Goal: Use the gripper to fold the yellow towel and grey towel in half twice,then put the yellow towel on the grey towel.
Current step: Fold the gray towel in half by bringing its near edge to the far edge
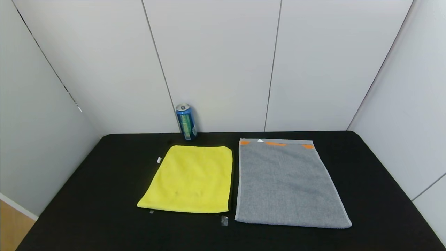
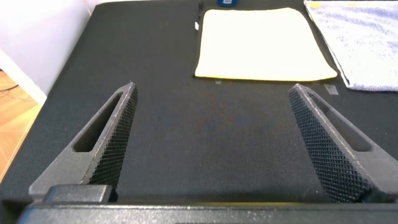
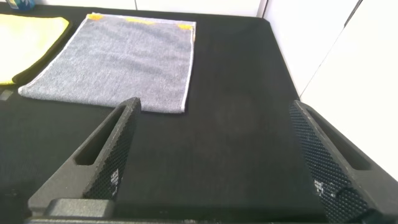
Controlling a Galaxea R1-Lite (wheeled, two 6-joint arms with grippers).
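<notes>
The yellow towel (image 1: pixel 191 179) and the grey towel (image 1: pixel 287 183) lie flat and unfolded, side by side in the middle of the black desk (image 1: pixel 87 195), the grey one toward its right edge. A blue can (image 1: pixel 186 121) stands at the far edge. The left gripper (image 2: pixel 211 134) and right gripper (image 3: pixel 214 140) hover over the near edge, jaws spread wide, holding nothing.

yellow towel (image 1: pixel 191 179) flat, unfolded, at 9 o'clock of the grey towel (image 1: pixel 288 183), narrow gap between; grey one larger, flat, orange patches and white tag on the 12 o'clock hem, both on black table (image 1: pixel 87 195)
</notes>
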